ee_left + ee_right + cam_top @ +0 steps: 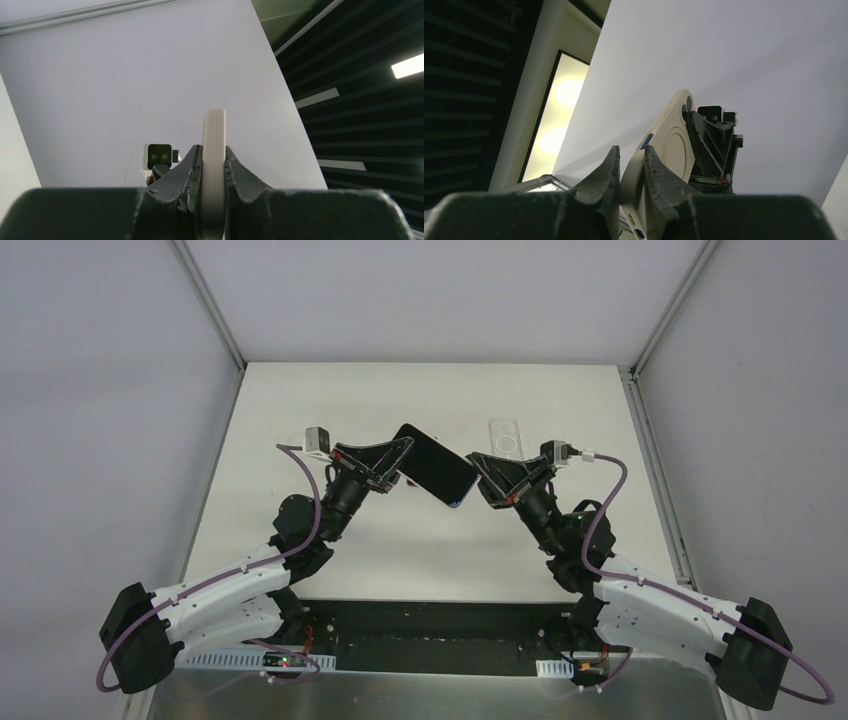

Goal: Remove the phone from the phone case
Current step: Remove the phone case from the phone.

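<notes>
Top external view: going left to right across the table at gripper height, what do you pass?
In order: left gripper → phone → right gripper. Each gripper is shut on one end of the phone. The clear case lying farther back overlaps the right gripper sideways, so it is left out.

Both arms are up and folded at the elbow, forearms angled inward so the wrists nearly meet in the middle. My left arm (230, 575) ends in the left gripper (402, 456), fingers (242, 175) pinched tight on one end of the phone (436, 466). My right arm (640, 598) mirrors it, with the right gripper (478, 476) and its fingers (606, 170) clamped on the opposite end. Both wrists are tipped upward.
</notes>
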`<state>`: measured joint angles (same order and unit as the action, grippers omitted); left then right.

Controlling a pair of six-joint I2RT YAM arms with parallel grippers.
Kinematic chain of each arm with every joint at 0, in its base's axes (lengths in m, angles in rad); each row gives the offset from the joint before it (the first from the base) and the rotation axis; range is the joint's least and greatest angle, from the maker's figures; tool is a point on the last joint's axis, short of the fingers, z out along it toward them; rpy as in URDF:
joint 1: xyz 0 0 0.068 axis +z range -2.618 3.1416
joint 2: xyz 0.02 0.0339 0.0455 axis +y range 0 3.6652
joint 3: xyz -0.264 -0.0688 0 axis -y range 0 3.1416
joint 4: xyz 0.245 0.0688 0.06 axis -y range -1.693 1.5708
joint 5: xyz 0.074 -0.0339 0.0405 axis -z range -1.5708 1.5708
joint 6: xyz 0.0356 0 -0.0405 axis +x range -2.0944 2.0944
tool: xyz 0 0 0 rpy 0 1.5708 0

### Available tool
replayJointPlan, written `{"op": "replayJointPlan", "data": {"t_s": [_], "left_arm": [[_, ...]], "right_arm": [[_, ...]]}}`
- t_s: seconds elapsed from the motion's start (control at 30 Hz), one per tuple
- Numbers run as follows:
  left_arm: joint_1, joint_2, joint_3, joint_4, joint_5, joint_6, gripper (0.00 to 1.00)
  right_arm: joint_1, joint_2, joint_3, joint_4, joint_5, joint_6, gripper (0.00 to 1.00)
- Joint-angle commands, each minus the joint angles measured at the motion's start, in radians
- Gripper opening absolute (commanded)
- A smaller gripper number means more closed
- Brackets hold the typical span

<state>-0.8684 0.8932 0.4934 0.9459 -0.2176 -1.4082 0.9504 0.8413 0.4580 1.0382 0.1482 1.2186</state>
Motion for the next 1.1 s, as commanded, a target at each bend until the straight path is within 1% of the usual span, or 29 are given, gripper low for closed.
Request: {"op": "replayJointPlan", "data": {"t_s": [0.0, 0.27, 0.47, 0.5, 0.57, 0.63, 0.67, 0.73, 0.93, 1.0, 1.07], "left_arm": [[0.004, 0.072, 0.013, -0.134, -0.009, -0.05, 0.0], [0.004, 0.098, 0.016, -0.117, -0.015, -0.08, 0.0], [0.004, 0.082, 0.015, -0.113, -0.015, -0.058, 0.0], [0.004, 0.074, 0.013, -0.113, -0.017, -0.049, 0.0], [0.004, 0.058, 0.007, -0.114, -0.025, -0.034, 0.0], [0.004, 0.037, -0.002, -0.114, -0.035, -0.019, 0.0], [0.004, 0.028, -0.006, -0.114, -0.04, -0.011, 0.0], [0.004, 0.012, -0.013, -0.114, -0.047, -0.006, 0.0], [0.003, -0.009, -0.013, -0.116, -0.035, -0.002, 0.0], [0.003, -0.02, -0.012, -0.116, -0.03, 0.003, 0.0], [0.003, -0.035, -0.013, -0.117, -0.028, 0.009, 0.0]], "right_arm": [[0.036, -0.024, 0.118, 0.322, -0.257, 0.046, 0.0], [0.037, -0.015, 0.131, 0.338, -0.292, 0.043, 0.0], [0.037, -0.026, 0.122, 0.332, -0.29, 0.026, 0.0], [0.037, -0.035, 0.117, 0.318, -0.285, 0.015, 0.04], [0.037, -0.068, 0.103, 0.247, -0.271, -0.013, 0.21], [0.037, -0.121, 0.087, 0.134, -0.249, -0.054, 0.34], [0.037, -0.152, 0.078, 0.077, -0.231, -0.075, 0.37], [0.036, -0.208, 0.064, -0.012, -0.189, -0.114, 0.43], [0.037, -0.331, 0.047, -0.205, -0.106, -0.215, 0.56], [0.037, -0.39, 0.05, -0.306, -0.087, -0.269, 0.6], [0.037, -0.447, 0.058, -0.443, -0.066, -0.328, 0.61]]}}
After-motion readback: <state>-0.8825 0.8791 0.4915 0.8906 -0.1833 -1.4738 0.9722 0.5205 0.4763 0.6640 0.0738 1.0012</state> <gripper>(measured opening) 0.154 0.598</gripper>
